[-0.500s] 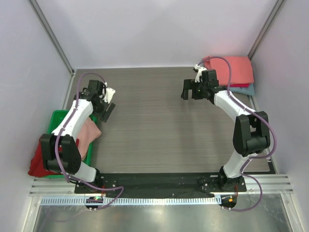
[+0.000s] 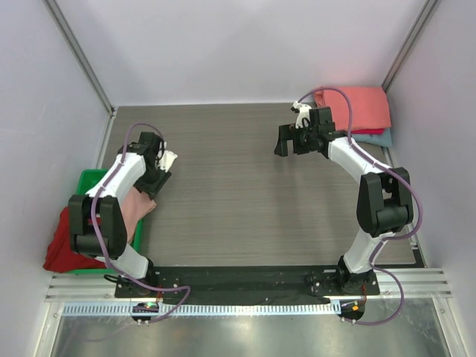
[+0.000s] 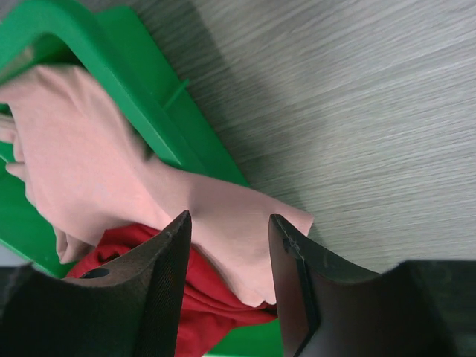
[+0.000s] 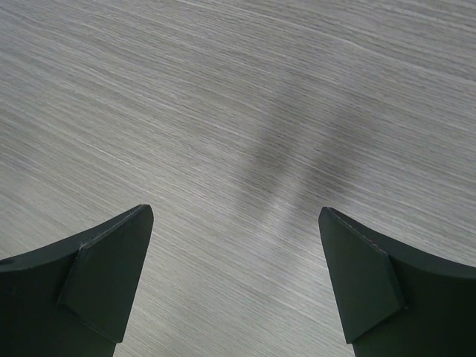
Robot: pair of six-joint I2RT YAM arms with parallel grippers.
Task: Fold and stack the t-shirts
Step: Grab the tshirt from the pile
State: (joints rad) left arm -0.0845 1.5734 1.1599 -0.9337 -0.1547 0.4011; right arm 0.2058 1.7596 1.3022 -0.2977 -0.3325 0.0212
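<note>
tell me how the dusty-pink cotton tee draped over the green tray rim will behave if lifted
Probably floppy: the dusty-pink cotton tee sags in soft folds over the green plastic tray rim. Likely light, since the cloth looks thin. It may drag the red tee lying against it.

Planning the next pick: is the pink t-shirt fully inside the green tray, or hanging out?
Partly out: the pink t-shirt drapes over the rim of the green tray onto the table, bunched rather than folded.
</note>
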